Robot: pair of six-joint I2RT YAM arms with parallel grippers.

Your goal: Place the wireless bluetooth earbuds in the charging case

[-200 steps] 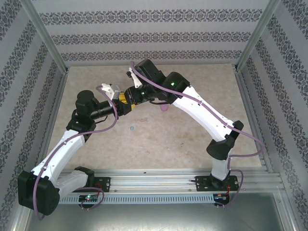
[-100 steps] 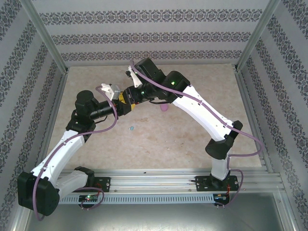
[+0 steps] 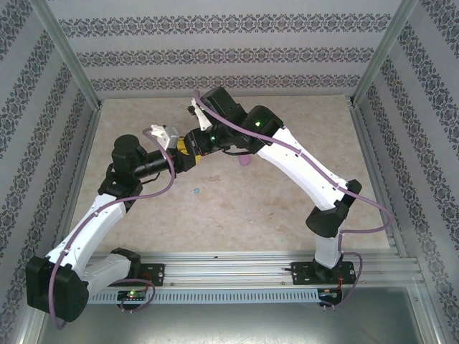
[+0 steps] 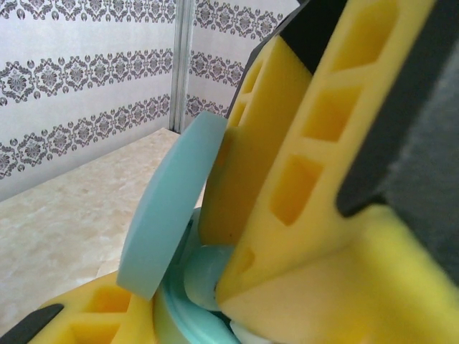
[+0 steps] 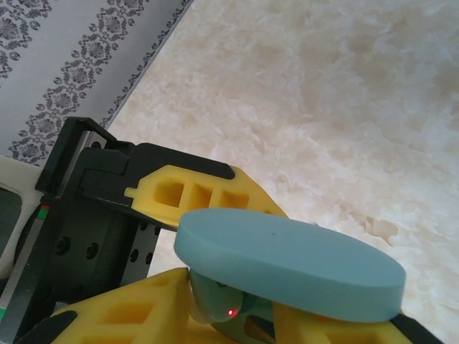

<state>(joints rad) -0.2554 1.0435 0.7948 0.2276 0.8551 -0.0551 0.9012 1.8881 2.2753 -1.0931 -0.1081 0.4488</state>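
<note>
My left gripper (image 3: 183, 150) is shut on a light-blue oval charging case (image 4: 179, 319), held above the table with its lid (image 5: 287, 261) swung open. One of its yellow fingers (image 4: 79, 319) shows under the lid. My right gripper (image 3: 195, 145) meets it nose to nose, shut on a light-blue earbud (image 5: 219, 301) with a red light. The earbud sits at the case's opening under the lid, touching the case's rim (image 4: 204, 276). A second light-blue earbud (image 3: 193, 191) lies on the table in front of the grippers.
A small pink piece (image 3: 245, 162) lies on the beige table (image 3: 287, 208), half under the right arm; I cannot tell whether it is a case or an earbud. Patterned walls (image 3: 215, 57) and metal posts close in the table.
</note>
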